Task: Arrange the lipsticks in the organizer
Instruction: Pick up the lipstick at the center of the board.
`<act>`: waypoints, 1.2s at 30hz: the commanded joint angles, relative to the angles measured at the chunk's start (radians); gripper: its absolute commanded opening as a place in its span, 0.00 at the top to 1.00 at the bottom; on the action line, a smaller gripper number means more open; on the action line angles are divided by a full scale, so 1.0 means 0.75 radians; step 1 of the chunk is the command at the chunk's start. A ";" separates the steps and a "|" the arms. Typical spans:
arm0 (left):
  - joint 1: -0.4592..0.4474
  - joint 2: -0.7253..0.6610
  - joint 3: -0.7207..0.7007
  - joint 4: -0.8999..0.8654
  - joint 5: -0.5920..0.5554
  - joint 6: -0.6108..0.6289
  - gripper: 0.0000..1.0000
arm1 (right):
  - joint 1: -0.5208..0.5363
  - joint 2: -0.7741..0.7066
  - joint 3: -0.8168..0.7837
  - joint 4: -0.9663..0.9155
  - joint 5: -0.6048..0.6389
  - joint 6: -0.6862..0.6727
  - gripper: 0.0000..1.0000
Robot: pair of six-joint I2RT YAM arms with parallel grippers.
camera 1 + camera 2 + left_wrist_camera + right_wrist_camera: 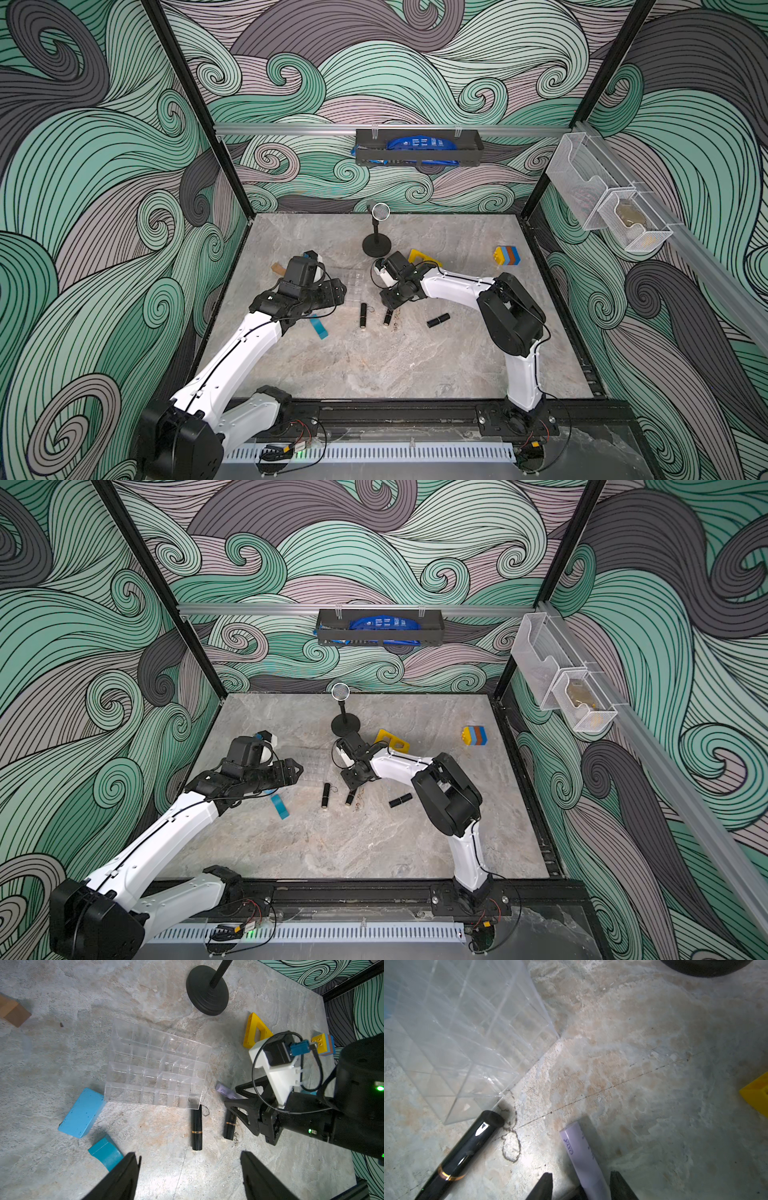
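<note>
The clear organizer [353, 284] [155, 1068] stands mid-table with nothing in its compartments. Three black lipsticks lie on the table in front of it: one [363, 316] [467, 1151] touches its corner, one [388, 318] [229, 1126] lies partly under my right gripper, and one [438, 320] lies further right. My right gripper [390, 305] [581, 1176] is low over the table, its jaws apart around a pale lilac piece [583, 1159] with a gap on one side. My left gripper [188, 1154] [338, 291] hovers open and empty beside the organizer.
A black microphone stand [376, 245] rises behind the organizer. A yellow triangular frame [422, 257] and a stack of coloured bricks [507, 254] sit back right. A light blue block [83, 1112], a teal piece [106, 1152] and a wooden block [277, 269] lie left.
</note>
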State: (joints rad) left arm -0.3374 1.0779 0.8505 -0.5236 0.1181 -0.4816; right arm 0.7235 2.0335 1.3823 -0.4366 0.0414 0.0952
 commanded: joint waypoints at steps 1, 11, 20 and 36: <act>-0.006 -0.001 0.040 -0.014 0.021 -0.002 0.21 | 0.003 0.046 0.024 -0.017 0.068 -0.020 0.53; -0.006 0.001 0.043 -0.013 0.031 -0.015 0.21 | 0.004 0.109 0.082 -0.021 0.144 -0.024 0.63; 0.048 0.005 0.093 -0.119 -0.002 -0.004 0.21 | 0.003 0.071 0.159 -0.035 0.256 -0.038 0.76; 0.247 0.078 0.067 -0.018 0.852 -0.156 0.22 | 0.276 -0.472 -0.212 0.177 0.423 -0.140 0.83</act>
State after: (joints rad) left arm -0.1589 1.1122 0.9165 -0.6052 0.5179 -0.5461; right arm 0.8661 1.7477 1.2858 -0.3653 0.3218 0.0418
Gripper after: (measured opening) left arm 0.786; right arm 0.196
